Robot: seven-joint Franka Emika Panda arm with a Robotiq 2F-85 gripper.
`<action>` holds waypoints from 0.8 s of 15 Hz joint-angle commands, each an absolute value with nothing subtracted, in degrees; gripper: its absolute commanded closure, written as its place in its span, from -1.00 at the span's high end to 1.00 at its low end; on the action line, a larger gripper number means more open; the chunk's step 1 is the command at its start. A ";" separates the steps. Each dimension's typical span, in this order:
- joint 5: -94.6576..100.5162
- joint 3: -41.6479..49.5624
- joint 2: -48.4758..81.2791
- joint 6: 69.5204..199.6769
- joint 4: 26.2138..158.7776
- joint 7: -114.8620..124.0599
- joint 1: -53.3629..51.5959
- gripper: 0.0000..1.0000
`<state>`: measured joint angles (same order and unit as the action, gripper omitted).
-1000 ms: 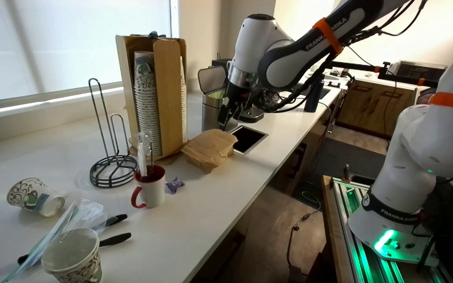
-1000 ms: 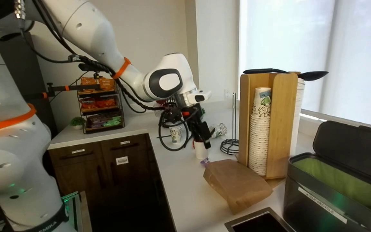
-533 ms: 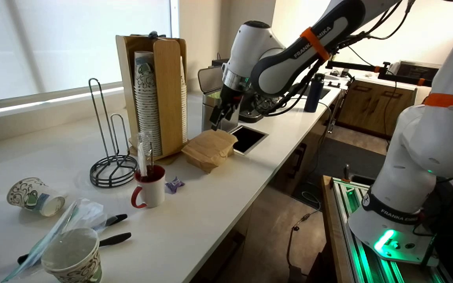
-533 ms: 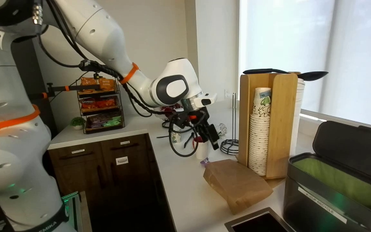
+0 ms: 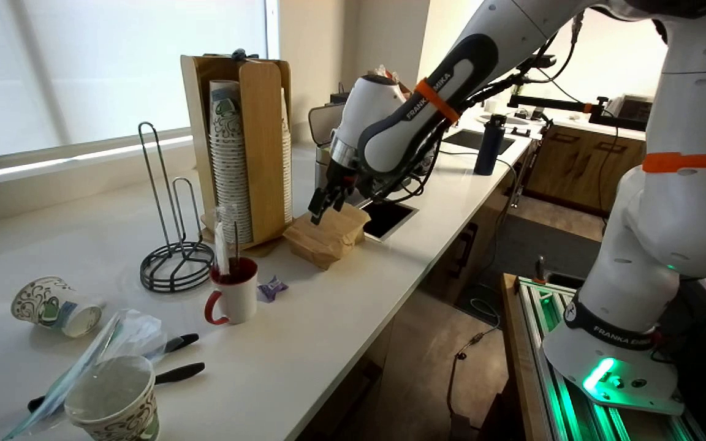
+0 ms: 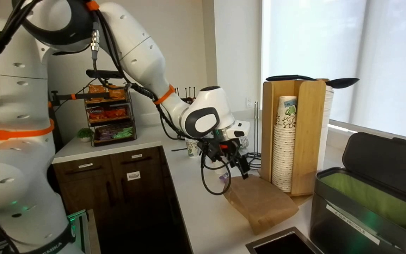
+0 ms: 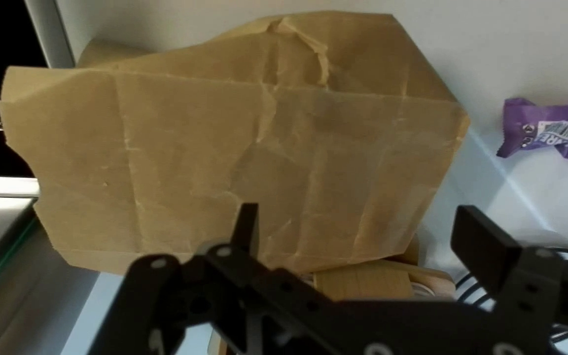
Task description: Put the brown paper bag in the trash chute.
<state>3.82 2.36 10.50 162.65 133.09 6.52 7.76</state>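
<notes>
White table; on it the paper bag, crumpled, just beside the trash chute. Bag's prob. light & soft, a bit stiff at folds, easily crushed/torn; grip prob. best at end away fr. chute, w/ a good pinch of paper. Tool spread wide, nothing pinched; contact w/ bag: can't tell. Purple packet nr same end.

1. White counter below the gripper, with the trash chute set into it.
2. Brown paper bag is lying just below the gripper.
3. Purple wrapper, mug, cup rack: pretty near it.
4. Tipped cup and upright cup, well apart from it.
</notes>
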 commanded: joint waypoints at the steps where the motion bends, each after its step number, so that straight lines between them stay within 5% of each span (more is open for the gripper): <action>1: 5.49 5.18 12.05 165.41 132.24 8.61 5.55 1.00; 6: -2.55 1.48 20.24 173.10 126.47 5.18 6.54 1.00; 12: -6.30 -4.96 22.91 162.92 120.97 -0.34 9.01 1.00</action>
<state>-4.89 -4.19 22.63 169.61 123.35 2.63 8.66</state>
